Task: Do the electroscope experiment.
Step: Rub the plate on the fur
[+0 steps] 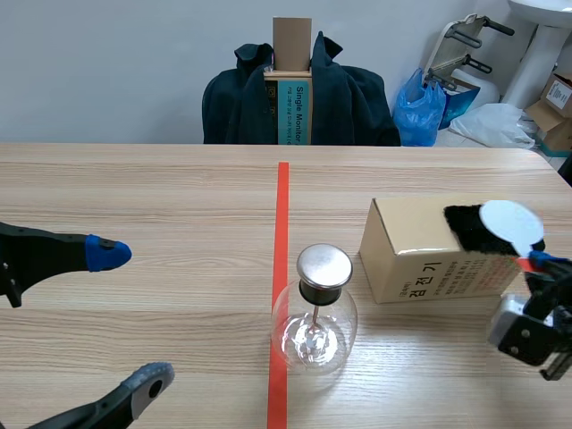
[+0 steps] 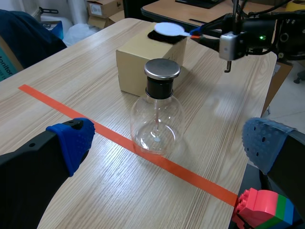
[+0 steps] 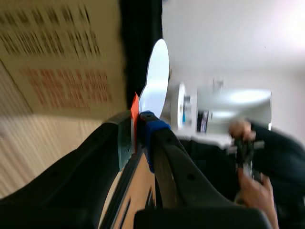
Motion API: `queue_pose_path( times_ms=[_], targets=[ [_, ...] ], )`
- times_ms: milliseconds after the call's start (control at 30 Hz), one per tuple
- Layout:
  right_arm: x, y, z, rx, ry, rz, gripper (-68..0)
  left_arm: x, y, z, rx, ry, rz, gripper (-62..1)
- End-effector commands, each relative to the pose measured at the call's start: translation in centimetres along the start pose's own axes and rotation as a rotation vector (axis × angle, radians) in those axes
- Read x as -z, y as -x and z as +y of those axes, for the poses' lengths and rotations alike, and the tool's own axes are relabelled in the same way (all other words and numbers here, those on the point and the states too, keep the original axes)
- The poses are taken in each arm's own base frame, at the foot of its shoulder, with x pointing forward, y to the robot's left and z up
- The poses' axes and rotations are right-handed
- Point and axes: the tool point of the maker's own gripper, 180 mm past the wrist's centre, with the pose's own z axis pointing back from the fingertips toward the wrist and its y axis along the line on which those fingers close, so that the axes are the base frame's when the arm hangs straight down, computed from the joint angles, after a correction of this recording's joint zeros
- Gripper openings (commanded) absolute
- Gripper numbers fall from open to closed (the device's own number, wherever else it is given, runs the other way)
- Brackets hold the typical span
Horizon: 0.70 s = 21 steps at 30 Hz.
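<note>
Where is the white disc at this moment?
The white disc is at the scene view's right, over the black cloth on top of the cardboard box, its white handle pinched in the right gripper.

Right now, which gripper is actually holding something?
The right gripper: it is shut on the white handle of the white disc by the cardboard box. The left gripper is open and empty.

A dark jacket (image 1: 353,94) hangs behind the table (image 1: 134,188), with a blue bag (image 1: 420,109) beside it.
</note>
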Motion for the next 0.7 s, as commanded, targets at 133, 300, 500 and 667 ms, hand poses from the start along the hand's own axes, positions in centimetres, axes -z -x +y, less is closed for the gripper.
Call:
queue_pose_path(
  times_ms=[133,300,500,667],
  targets=[
    [-0.3,-3.6,-0.9,-0.034,0.015,-0.249,-66.7,0.2,-0.6,0.1,-0.003,-0.006,-0.030,1.4],
    [0.1,0.6,-0.9,-0.024,0.015,-0.003,-66.7,0.2,-0.6,0.1,-0.003,-0.006,-0.029,1.4],
    [-0.1,-3.5,-0.8,-0.037,0.007,-0.235,-66.7,0.2,-0.6,0.1,-0.002,-0.006,-0.028,1.4],
    [-0.1,0.2,-0.6,-0.031,0.004,-0.029,-66.7,0.2,-0.6,0.1,-0.001,-0.005,-0.026,1.4]
  ],
)
